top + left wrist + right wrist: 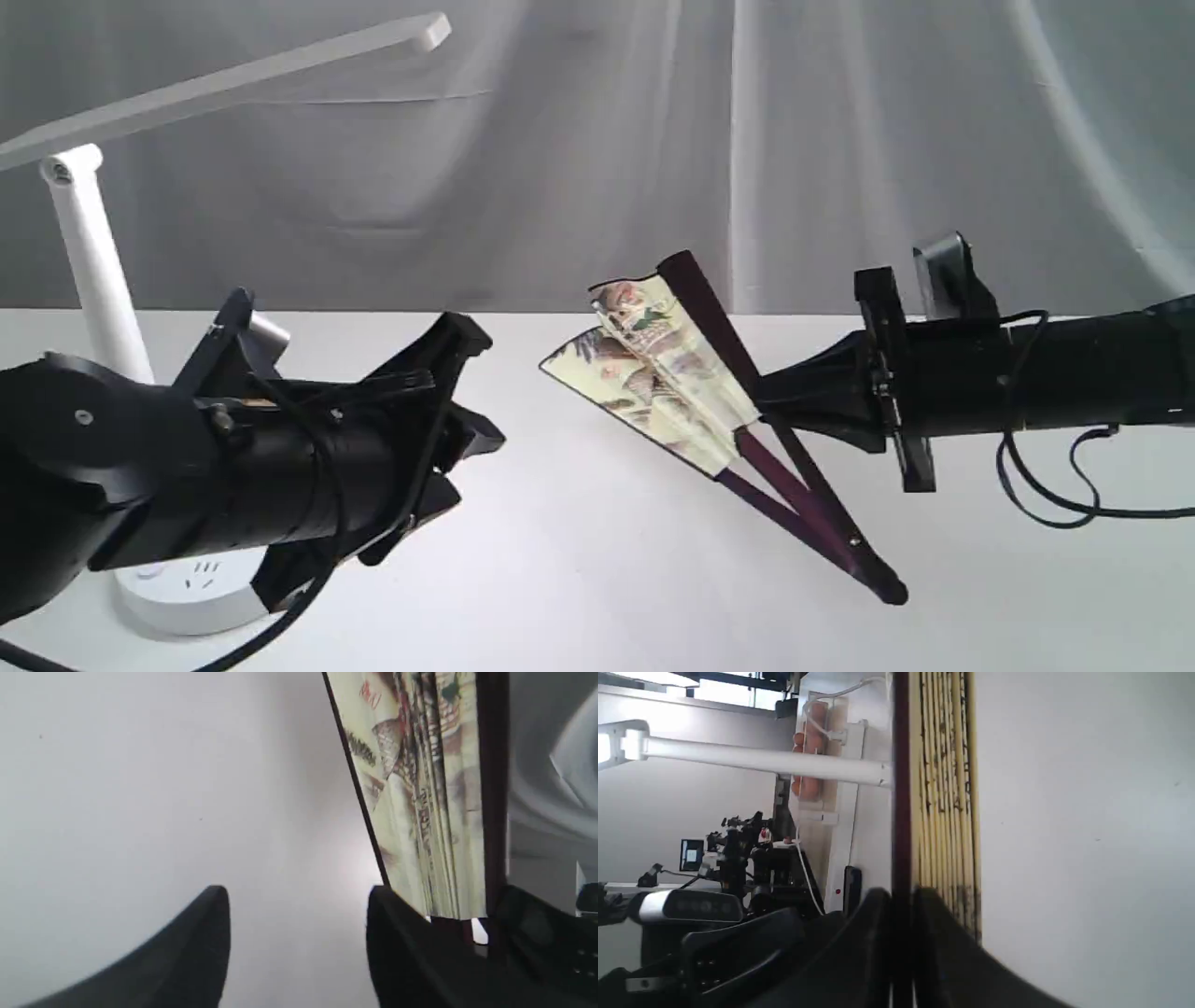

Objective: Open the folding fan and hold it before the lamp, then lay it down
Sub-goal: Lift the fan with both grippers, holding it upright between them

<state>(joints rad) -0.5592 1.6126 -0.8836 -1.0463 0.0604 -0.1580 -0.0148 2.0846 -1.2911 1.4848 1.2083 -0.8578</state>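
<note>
The right gripper [773, 394] is clamped on the upper dark guard of the fan [653, 373], seen edge-on between its jaws in the right wrist view [901, 933]. The left gripper [481, 387] stands with its jaws spread, holding nothing, near the fan's leaf edge but apart from it.

The fan, tilted above the white table [597, 579] right of centre, shows only a narrow wedge of printed paper, so the opening looks barely begun. Its pivot end hangs low, and whether it touches the table cannot be told. The lamp [93, 252] stands at the far left, well apart from the fan.

By this showing, most of the spreading, the holding before the lamp and the laying down all remain.

Count: one fan, one lamp, two grippers.
</note>
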